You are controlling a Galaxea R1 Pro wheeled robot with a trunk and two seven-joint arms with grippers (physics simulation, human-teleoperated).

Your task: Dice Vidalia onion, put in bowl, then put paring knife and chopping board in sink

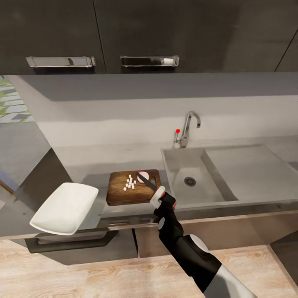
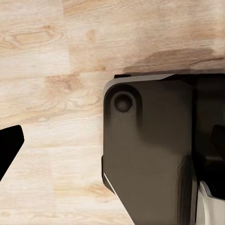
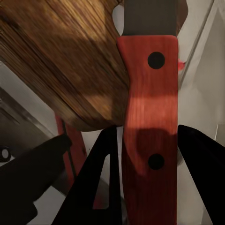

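The dark brown chopping board [image 1: 120,193] lies on the grey countertop [image 1: 82,165], just left of the sink [image 1: 174,165]. Small white diced onion pieces [image 1: 130,183] sit at its middle, and a rounded remainder of the Vidalia onion [image 1: 143,174] rests at its far right corner. My right gripper [image 1: 159,198] is shut on the paring knife [image 1: 146,181], whose dark blade slants over the board beside the remainder. The knife's red handle [image 3: 150,108] runs between the black fingers [image 3: 96,187]. The white bowl [image 1: 65,208] sits tilted at the counter's front left edge. My left gripper [image 2: 117,140] hangs open above the wood floor.
The chrome tap [image 1: 189,126] with its red knob [image 1: 178,130] stands behind the basin, and the flat drainboard [image 1: 244,165] stretches right. Dark upper cabinets with steel handles [image 1: 149,61] hang overhead. A drawer handle [image 1: 70,240] sits under the counter. My own dark base [image 2: 150,154] shows below the left arm.
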